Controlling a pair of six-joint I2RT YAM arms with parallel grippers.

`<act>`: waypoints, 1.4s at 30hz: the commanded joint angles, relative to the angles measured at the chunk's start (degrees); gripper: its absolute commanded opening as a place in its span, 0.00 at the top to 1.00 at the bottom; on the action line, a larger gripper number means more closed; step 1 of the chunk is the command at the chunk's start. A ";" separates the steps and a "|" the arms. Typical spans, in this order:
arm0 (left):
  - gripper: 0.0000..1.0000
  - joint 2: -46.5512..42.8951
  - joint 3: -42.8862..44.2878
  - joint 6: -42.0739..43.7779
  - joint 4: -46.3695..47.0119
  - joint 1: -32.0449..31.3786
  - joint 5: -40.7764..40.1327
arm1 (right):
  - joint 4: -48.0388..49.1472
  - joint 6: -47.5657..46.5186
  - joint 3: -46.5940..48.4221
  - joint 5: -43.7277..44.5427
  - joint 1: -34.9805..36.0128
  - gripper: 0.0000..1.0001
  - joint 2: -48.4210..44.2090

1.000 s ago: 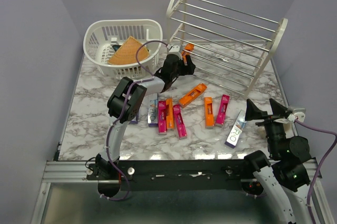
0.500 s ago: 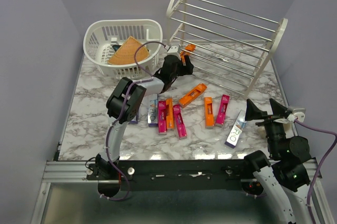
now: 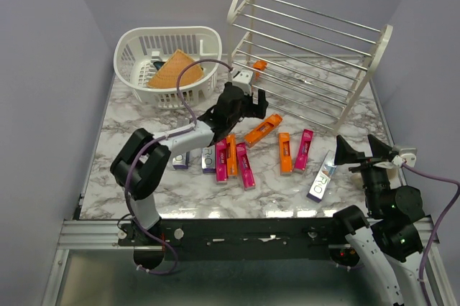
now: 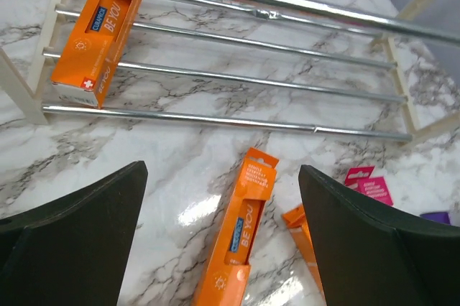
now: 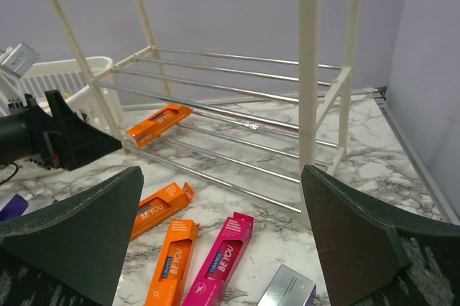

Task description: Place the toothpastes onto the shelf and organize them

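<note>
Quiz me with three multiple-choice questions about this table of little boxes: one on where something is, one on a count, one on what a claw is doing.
1. Where is the woven cone? A on the rack; B in the white basket; C on the bare tabletop.
2. How many boxes lie on the rack? A none; B one; C four.
3. How is the left claw? A open and empty; B shut on a pink box; C shut on the cone.
Answers: 1 B, the cone sits inside the basket's walls. 2 B, a single orange box rests on the bottom rods. 3 A, its fingers stand wide apart with nothing gripped.
</note>
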 commanded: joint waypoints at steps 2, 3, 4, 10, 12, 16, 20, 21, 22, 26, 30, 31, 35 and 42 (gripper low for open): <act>0.01 -6.38 -7.58 13.68 -8.90 -3.58 -3.26 | -0.98 -0.54 1.71 -1.50 0.41 0.00 -16.57; 0.01 -7.08 -8.72 14.47 -9.07 -3.59 -2.56 | -0.98 -0.54 1.71 -1.76 0.41 0.00 -16.49; 0.01 -8.05 -10.82 15.00 -9.16 -3.59 -0.81 | -1.06 -0.63 1.71 -1.85 0.41 0.00 -16.57; 0.04 -8.06 -14.44 18.34 -9.78 -3.59 2.89 | -0.89 -0.81 1.62 -2.55 0.41 0.00 -16.57; 0.05 -6.74 -14.18 19.57 -9.87 -3.59 4.30 | -0.80 -0.98 1.54 -2.64 0.41 0.00 -16.49; 0.10 -4.19 -12.87 20.81 -11.18 -3.59 6.67 | -0.80 -1.16 1.36 -2.55 0.41 0.00 -16.49; 0.14 -1.91 -11.29 20.46 -12.76 -3.59 9.49 | -0.54 -1.42 1.10 -2.47 0.41 0.00 -16.40; 0.14 -1.55 -11.02 20.37 -13.11 -3.76 9.66 | -0.54 -1.42 1.01 -2.64 0.41 0.00 -16.49; 0.16 -1.29 -10.84 20.19 -13.55 -3.94 9.49 | -0.54 -1.42 1.01 -2.64 0.41 0.00 -16.40; 0.18 -0.32 -10.14 20.28 -14.26 -4.90 7.65 | -0.45 -1.42 1.01 -2.73 0.41 0.00 -16.49; 0.23 0.38 -9.79 19.84 -14.52 -5.52 5.45 | -0.71 -1.42 1.10 -2.73 0.41 0.00 -16.49; 0.25 0.47 -9.70 19.67 -14.87 -5.52 5.10 | -0.63 -1.51 1.18 -2.64 0.41 0.00 -16.40; 0.28 1.79 -8.12 19.75 -16.90 -6.57 2.29 | -0.63 -1.42 1.18 -2.82 0.41 0.00 -16.40; 0.34 1.79 -7.50 19.58 -17.07 -7.45 -0.27 | -0.80 -1.34 1.27 -2.82 0.41 0.00 -16.49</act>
